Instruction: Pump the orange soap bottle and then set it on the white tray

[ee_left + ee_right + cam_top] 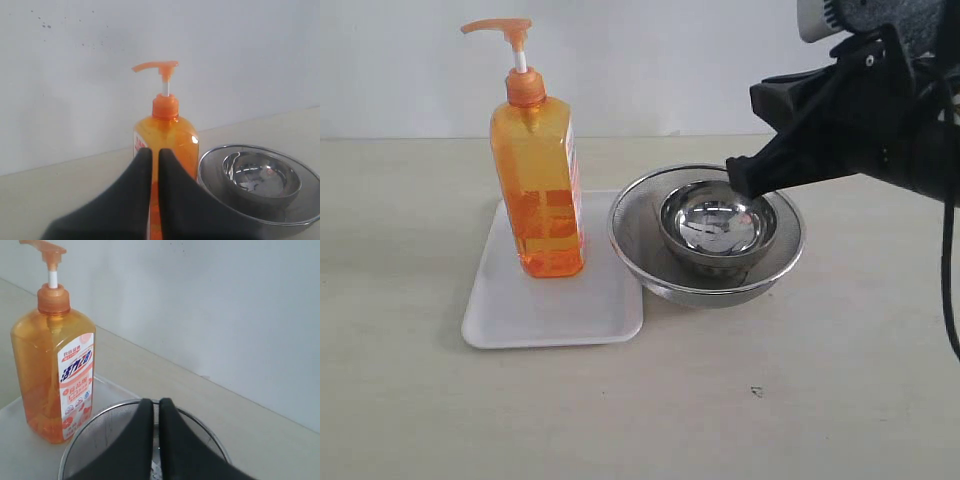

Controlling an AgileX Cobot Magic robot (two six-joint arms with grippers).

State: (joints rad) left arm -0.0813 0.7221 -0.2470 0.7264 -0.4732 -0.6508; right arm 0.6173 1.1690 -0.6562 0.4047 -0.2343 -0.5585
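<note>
In the exterior view, the bottle (538, 180) stood upright on the tray (560, 325). It was well apart from the right gripper (734, 178), whose fingers were clenched on nothing above the nested bowls (715, 228).

In the left wrist view, the left gripper (155, 152) had its fingers pressed together, also empty. The bottle stood just past the fingertips, not touching them.

In the right wrist view, the bottle rose ahead of the shut fingers and off to one side, with its pump head (44, 249) raised.

The placing looked done. Whether the pumping was done could not be told.
</note>
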